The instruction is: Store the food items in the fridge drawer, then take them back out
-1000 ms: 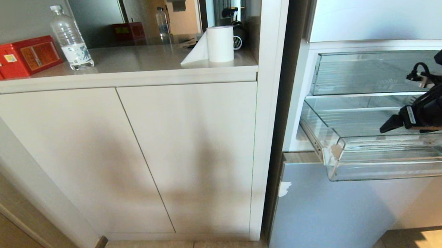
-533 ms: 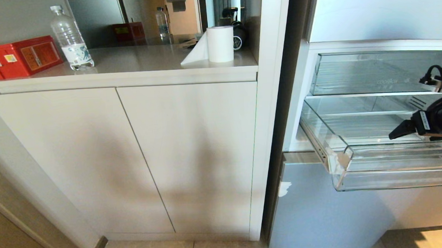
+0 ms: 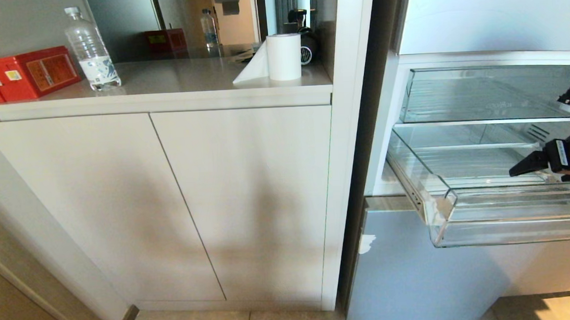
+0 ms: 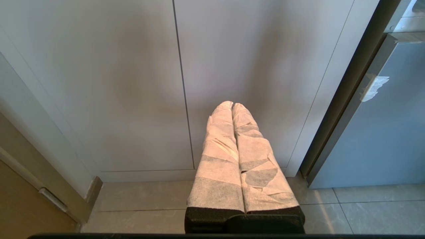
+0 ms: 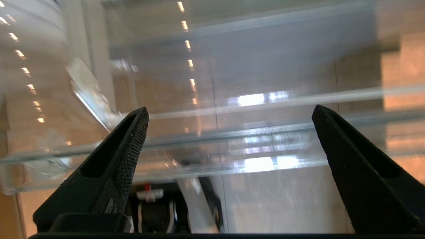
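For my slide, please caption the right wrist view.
Open right hand, black fingers spread wide, pointing at the clear plastic fridge drawer.

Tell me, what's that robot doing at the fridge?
The robot has its right gripper over the clear fridge drawer, which is pulled out. The gripper is wide open and holds nothing. No food shows in the drawer or anywhere else in view. Its left gripper is shut and hangs low in front of the cabinet doors, doing nothing. On the counter stand a water bottle, a red box and a paper roll.
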Robot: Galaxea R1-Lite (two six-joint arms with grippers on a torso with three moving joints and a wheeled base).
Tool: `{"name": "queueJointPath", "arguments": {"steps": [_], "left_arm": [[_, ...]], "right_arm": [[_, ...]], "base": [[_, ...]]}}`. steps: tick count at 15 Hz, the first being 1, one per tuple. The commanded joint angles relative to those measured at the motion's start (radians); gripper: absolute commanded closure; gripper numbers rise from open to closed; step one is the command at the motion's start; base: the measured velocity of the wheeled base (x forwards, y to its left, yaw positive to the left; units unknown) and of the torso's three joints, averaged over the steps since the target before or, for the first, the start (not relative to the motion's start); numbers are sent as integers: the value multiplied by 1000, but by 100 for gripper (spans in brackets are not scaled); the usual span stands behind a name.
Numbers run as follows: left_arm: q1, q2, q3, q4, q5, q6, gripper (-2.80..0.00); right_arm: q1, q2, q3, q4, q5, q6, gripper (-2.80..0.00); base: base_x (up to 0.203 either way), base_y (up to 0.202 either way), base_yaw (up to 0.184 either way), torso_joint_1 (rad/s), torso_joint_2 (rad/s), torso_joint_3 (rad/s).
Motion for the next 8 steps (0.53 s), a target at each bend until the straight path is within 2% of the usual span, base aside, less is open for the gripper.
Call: {"name": "queueJointPath", "arguments": {"steps": [1,4,5,8], "left_arm": [[1,0,2,0,0,0,0],[1,0,2,0,0,0,0],[1,0,2,0,0,0,0],[1,0,2,0,0,0,0]], "right_arm": [[23,-25,2,-23,5,6,-280],[48,-135,59,-30,28,32,-280],[49,-193,92,-34,47,34,0],[53,-392,226,-43,102,38,0]], "base": [[0,0,0,0,0,0],[0,0,0,0,0,0],[0,0,0,0,0,0],[0,0,0,0,0,0]]}}
